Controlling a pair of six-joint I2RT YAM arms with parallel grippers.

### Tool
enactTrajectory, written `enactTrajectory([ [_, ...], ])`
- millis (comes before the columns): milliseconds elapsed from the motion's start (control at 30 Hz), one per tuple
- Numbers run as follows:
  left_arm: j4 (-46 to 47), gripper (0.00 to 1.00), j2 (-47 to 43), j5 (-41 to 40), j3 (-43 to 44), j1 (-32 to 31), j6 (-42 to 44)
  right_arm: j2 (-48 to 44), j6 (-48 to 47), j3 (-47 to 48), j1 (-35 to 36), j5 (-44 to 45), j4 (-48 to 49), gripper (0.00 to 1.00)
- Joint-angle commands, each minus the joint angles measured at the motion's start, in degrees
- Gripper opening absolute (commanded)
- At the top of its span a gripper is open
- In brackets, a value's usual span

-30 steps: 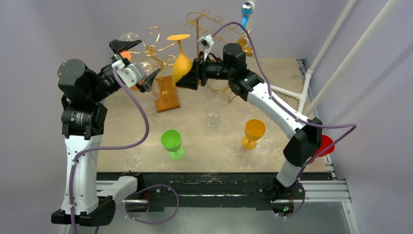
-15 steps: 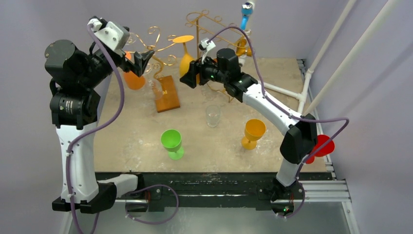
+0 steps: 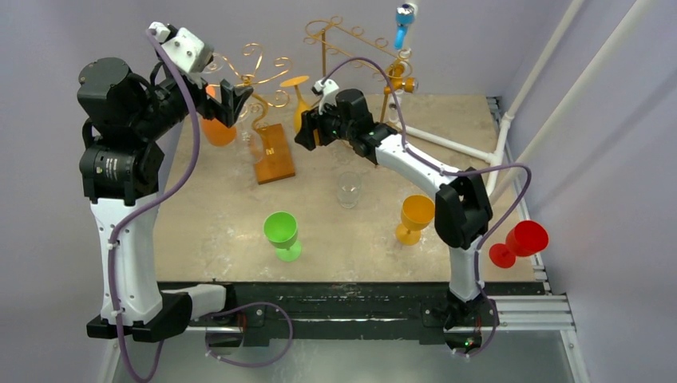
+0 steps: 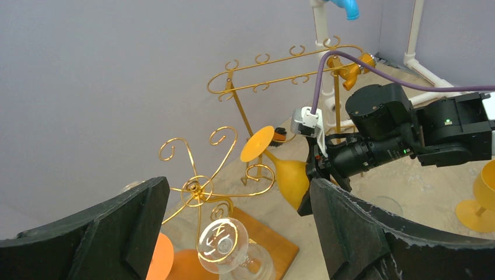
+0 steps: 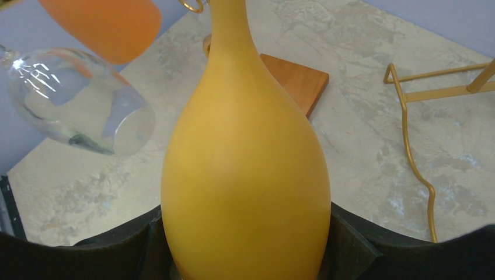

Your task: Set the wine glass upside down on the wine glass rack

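The right gripper holds the yellow wine glass (image 5: 245,175) upside down at the right side of the gold swirl rack (image 4: 195,186). Its flat foot is up beside the wire curls and its bowl points down over the table (image 3: 223,207). The right gripper (image 3: 306,130) has one dark finger on each side of the bowl, low on its widest part. The rack stands on a wooden base (image 3: 274,153) toward the far left of the table.

The same rack carries three other glasses, all mouth down. An orange glass (image 3: 217,130) and a clear one hang on its left side, and another hanging clear glass (image 4: 220,245) is nearer the middle, just above the wooden base.

The left gripper (image 3: 234,100) is raised at the far left, close to the rack. Its fingers are spread wide and hold nothing.

A second gold rack (image 4: 274,67) stands farther back and to the right.

Three glasses stand upright on the table, mouths up. A standing clear glass (image 3: 348,190) is in the middle, and the tabletop shows through it. A green glass (image 3: 281,231) stands near and left of it, and a yellow glass (image 3: 416,215) near and right. A red glass (image 3: 523,239) sits tilted by the table's right edge.
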Motion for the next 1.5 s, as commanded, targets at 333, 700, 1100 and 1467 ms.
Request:
enactTrajectory([
  [333,0.05,1.00,-1.04,-1.42,0.46,-0.01,2.08,2.71,2.12,4.35,0.46,-0.08,11.59,0.32],
  [700,-0.40,1.00,-0.97,-2.25,0.31,0.04,3.13,5.80,-0.56,9.92,3.21,-0.68,8.35,0.32],
  [1100,-0.36,1.00,-1.84,-3.50,-2.24,-0.01,5.22,7.06,0.32,10.20,3.28,-0.55,7.49,0.31],
  [1467,-3.81,0.83,2.89,-14.37,-4.61,0.03,7.10,5.46,-0.59,6.89,3.29,1.17,10.38,0.31],
])
